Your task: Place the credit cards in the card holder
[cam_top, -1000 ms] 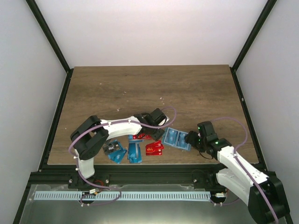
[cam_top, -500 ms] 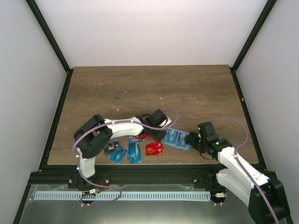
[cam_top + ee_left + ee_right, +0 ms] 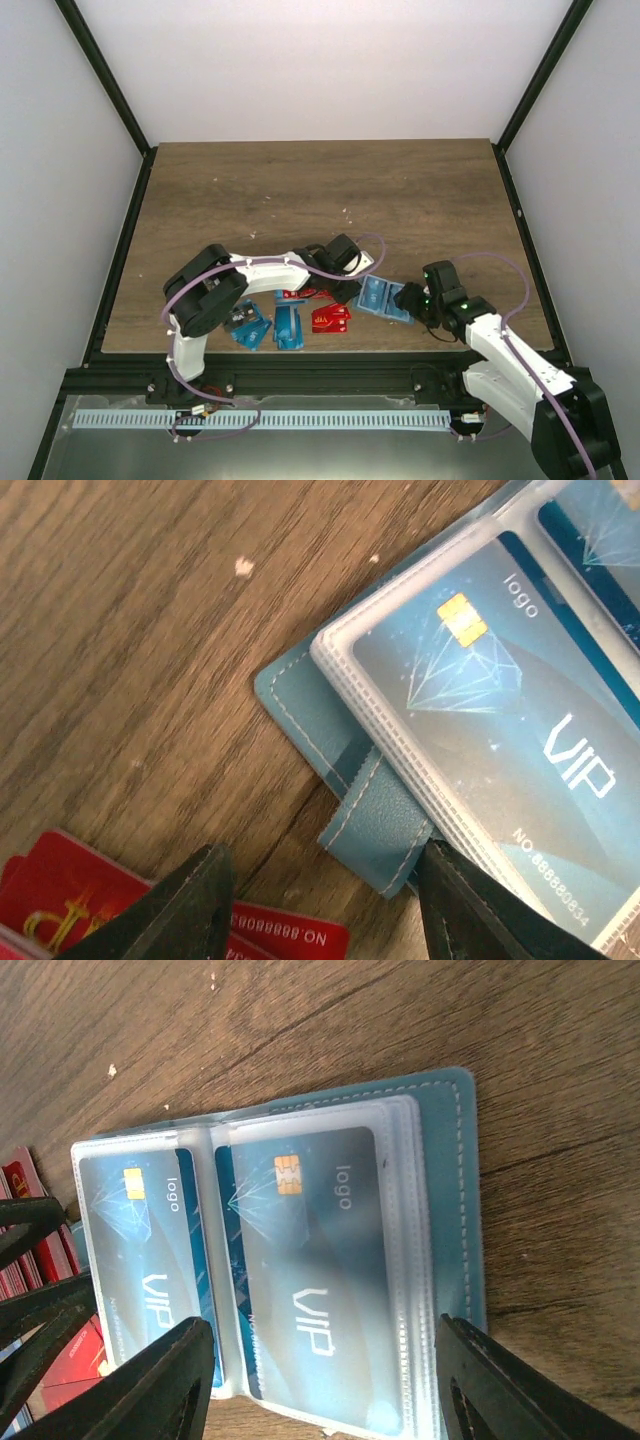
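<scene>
White walls (image 3: 320,70) and black posts (image 3: 105,80) box in a wood-grain desk (image 3: 300,190). From above, the holder (image 3: 385,297) lies open near the front edge, right of centre. The left end effector (image 3: 350,288) is at its left side and the right end effector (image 3: 408,297) at its right. Loose cards lie just left of the holder: red cards (image 3: 330,318) nearest, blue cards (image 3: 289,325) beyond, and a dark card (image 3: 237,318) on the leftmost blue one. That view hides both sets of jaws. The left wrist view shows its jaws apart, gripping nothing, with the holder's stitched tab (image 3: 375,825) between them. The right wrist view shows its jaws spread wide over the holder's near edge, nothing pinched. Only the wrist views reveal the clear sleeves (image 3: 415,1260), with blue VIP cards (image 3: 300,1260) inside them.
</scene>
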Motion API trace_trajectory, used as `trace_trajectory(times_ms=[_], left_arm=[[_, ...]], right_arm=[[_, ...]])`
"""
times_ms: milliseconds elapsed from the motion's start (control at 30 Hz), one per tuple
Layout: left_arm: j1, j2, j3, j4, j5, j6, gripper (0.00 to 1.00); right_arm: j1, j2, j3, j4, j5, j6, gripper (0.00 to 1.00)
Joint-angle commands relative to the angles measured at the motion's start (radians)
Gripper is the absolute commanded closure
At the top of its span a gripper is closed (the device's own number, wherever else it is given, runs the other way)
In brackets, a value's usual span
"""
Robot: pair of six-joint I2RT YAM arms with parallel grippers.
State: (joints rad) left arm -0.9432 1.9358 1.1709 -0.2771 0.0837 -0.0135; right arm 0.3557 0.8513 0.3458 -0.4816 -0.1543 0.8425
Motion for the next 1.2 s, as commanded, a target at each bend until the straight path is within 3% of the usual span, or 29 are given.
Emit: trace_trajectory(times_ms=[0, 133, 400, 633, 900, 1167], left_arm=[[-0.004, 0.033, 0.006, 0.051, 0.08, 0.022, 0.48], [-0.005, 0.04, -0.005, 0.095, 0.12, 0.02, 0.56], [-0.004, 0.048, -0.027, 0.164, 0.111, -0.018, 0.96], [0.003, 0.036, -0.05, 0.198, 0.044, -0.112, 0.96], [0.025, 0.045, -0.075, 0.251, 0.101, -0.192, 0.96], [0.041, 0.041, -0.085, 0.261, 0.143, -0.196, 0.96]], right_arm=[[-0.003, 0.02, 0.014, 0.03, -0.009, -0.01, 0.38], [-0.003, 0.034, 0.013, 0.043, -0.013, -0.014, 0.38], [-0.003, 0.034, 0.027, 0.031, 0.0, -0.016, 0.38], [-0.003, -0.003, 0.04, -0.031, 0.069, 0.012, 0.36], [-0.003, -0.044, 0.039, -0.097, 0.157, 0.088, 0.31], [-0.003, 0.019, -0.007, -0.04, 0.118, 0.12, 0.27]])
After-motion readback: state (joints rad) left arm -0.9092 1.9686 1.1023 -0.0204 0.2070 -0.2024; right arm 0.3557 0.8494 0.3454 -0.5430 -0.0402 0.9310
